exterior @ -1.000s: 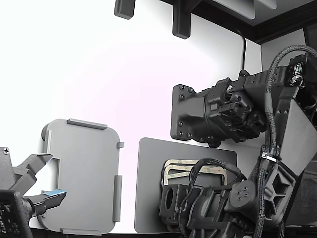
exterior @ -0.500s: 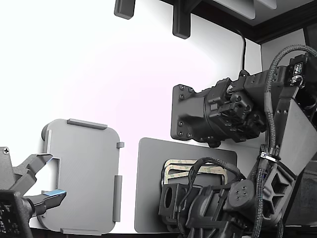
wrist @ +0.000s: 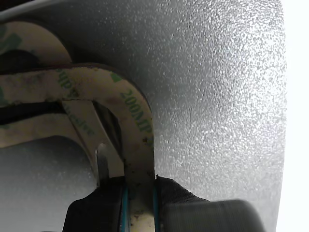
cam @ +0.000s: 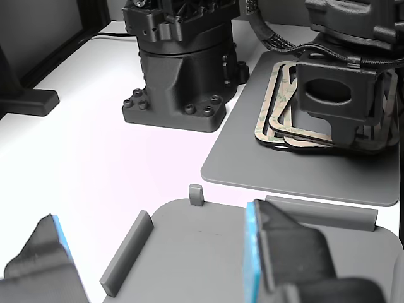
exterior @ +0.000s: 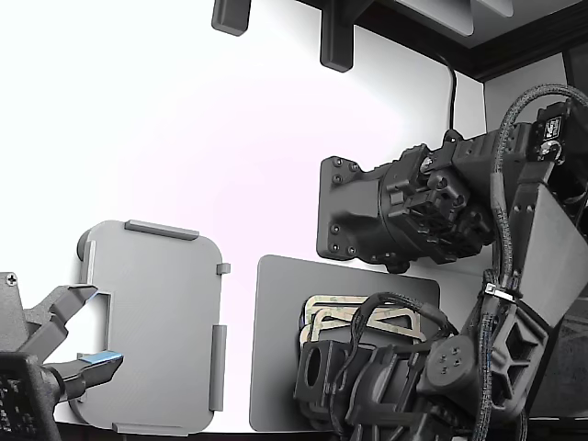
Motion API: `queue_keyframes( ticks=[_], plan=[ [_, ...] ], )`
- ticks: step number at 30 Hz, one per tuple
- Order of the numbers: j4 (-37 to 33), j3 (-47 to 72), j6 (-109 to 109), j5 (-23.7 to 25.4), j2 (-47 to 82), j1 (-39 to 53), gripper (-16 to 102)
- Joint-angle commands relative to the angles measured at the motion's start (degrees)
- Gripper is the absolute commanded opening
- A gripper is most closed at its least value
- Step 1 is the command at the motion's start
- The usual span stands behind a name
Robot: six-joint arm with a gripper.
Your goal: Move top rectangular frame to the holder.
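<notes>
The top rectangular frame (wrist: pixel 137 125), beige with green print, sits pinched at one edge between my gripper's (wrist: pixel 140 193) two blue-edged fingers (wrist: pixel 181 198). It lies on a stack of like frames (exterior: pixel 323 312) on a dark grey mat (exterior: pixel 276 349). In the exterior view my gripper (exterior: pixel 319 360) hangs over the stack's near side and hides much of it. The stack also shows in the other view (cam: pixel 276 104) under the gripper (cam: pixel 333 123). The holder (exterior: pixel 156 322), a light grey plate with raised tabs, lies at the exterior view's left with nothing on it; it also shows in the other view (cam: pixel 202 252).
A second arm's open gripper (exterior: pixel 78 340) with blue pads sits at the holder's near left corner in the exterior view. A black arm base (exterior: pixel 367 216) stands behind the mat. The white table (exterior: pixel 184 138) stretches beyond.
The top frame's far end has shifted and risen slightly off the stack. My wrist has moved a little. The second arm has not moved.
</notes>
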Motion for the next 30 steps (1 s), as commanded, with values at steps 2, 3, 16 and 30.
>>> queue_keyframes(
  ticks=[2, 3, 16, 30],
  plan=[
    [3.16, -4.48, -0.44, -0.09, 0.88, -1.14, -11],
    [4.31, -5.54, -0.44, 0.09, 0.88, -1.14, -11],
    [16.35, -20.30, 5.63, 0.97, 3.78, -9.49, -11],
    [16.26, -24.43, 26.28, 6.94, 5.54, -22.50, -11]
  ],
)
